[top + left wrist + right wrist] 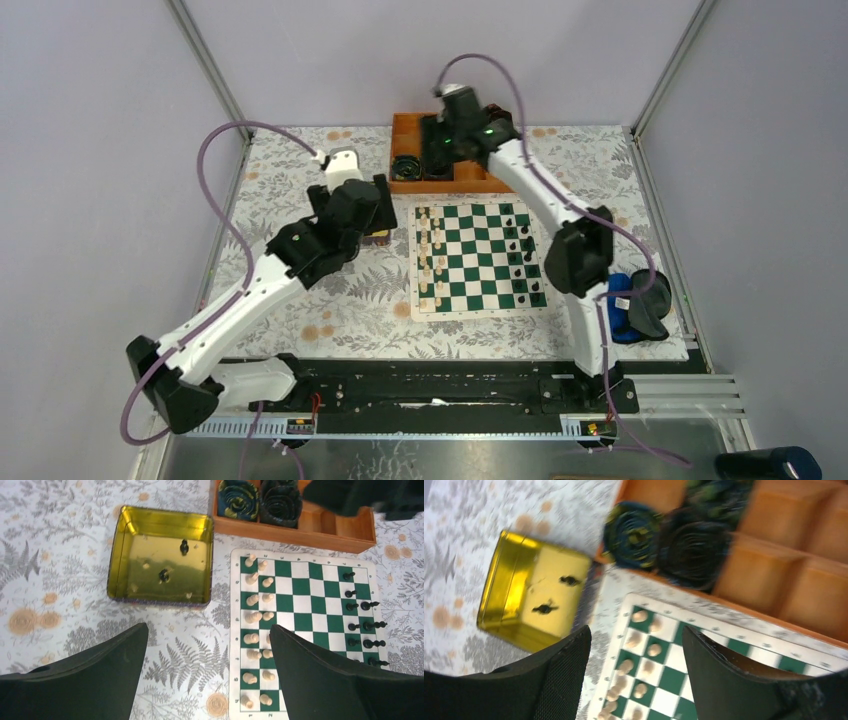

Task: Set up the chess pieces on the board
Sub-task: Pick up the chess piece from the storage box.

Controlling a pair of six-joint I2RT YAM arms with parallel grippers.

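L fingers [136, 639] & R fingers [578, 647] wide open, empty. 2 black pcs [184, 546] in tin [160, 513]: drop L straight over 1, pinch low, clear of wall.

Pale purple walls [90, 150] stand all around. The table [330, 310] is covered in grey ferns and orange flowers. Silver posts [206, 65] rise at 11 and 1 o'clock.
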